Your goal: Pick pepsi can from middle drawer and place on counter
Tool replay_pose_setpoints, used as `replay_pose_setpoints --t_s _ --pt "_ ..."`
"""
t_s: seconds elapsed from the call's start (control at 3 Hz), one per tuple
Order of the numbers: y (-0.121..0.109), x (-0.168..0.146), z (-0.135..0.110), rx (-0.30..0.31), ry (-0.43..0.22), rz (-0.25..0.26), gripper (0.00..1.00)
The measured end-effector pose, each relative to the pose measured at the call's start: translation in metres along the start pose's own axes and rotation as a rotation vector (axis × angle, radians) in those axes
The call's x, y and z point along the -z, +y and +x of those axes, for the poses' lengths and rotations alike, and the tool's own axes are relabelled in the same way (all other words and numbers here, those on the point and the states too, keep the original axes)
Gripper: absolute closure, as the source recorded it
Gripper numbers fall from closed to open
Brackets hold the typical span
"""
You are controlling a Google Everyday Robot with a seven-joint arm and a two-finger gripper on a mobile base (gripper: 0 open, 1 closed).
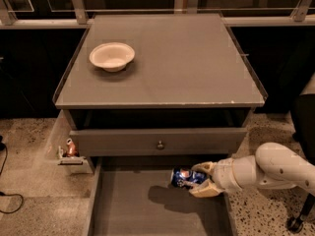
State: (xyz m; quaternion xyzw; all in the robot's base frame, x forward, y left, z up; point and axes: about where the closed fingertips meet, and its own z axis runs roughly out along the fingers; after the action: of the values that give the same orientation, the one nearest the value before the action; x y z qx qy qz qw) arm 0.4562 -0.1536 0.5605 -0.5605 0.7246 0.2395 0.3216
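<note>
The pepsi can (183,177) is dark blue with a red, white and blue logo and lies on its side in the air. My gripper (201,180) is shut on the can and holds it above the floor of the open middle drawer (128,210), near the drawer's back right. The can's shadow falls on the drawer floor below it. My white arm (268,171) reaches in from the right. The grey counter (172,58) lies above and behind, its front edge well above the can.
A white bowl (111,56) stands on the counter's left part. The upper drawer front with a round knob (160,144) is just behind the can. A small reddish can (71,147) sits in a holder on the left of the cabinet. Speckled floor lies around.
</note>
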Motion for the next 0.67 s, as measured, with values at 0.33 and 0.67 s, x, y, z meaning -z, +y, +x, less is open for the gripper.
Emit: replay_pose_setpoints --t_s 0.33,0.67 --pt "0.011 0.031 -0.033 0.081 -0.013 0.023 1.00" --pt "0.004 0.094 -0.087 0.179 -0.014 0.098 1.00"
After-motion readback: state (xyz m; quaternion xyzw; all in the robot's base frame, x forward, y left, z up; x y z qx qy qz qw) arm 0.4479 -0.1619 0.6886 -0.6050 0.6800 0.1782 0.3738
